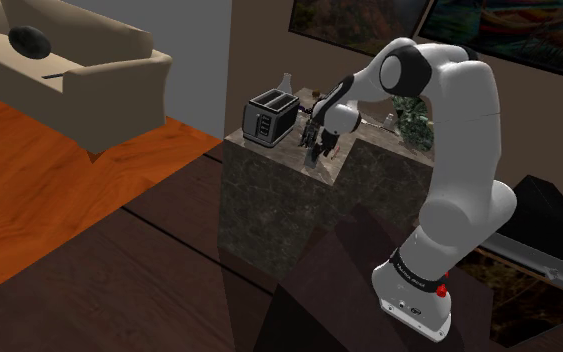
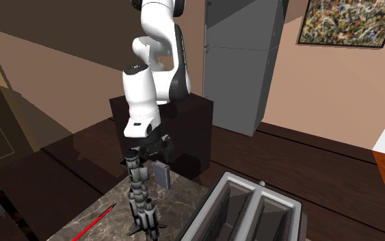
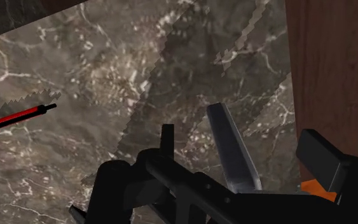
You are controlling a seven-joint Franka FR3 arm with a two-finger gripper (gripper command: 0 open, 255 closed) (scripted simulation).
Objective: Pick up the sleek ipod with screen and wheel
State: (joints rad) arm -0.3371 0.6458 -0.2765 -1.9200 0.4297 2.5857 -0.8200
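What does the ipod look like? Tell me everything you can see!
The ipod is a thin, flat, plain grey slab. It stands on end, a little tilted, just under the claw, over the marble counter near its edge. Its face looks blank. Whether it touches the counter is unclear.

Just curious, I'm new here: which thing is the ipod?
Look at the marble counter with the toaster. Near its edge, under the white arm, the ipod is the thin grey upright slab, smooth beside the dark spiky object and the flat red pen.
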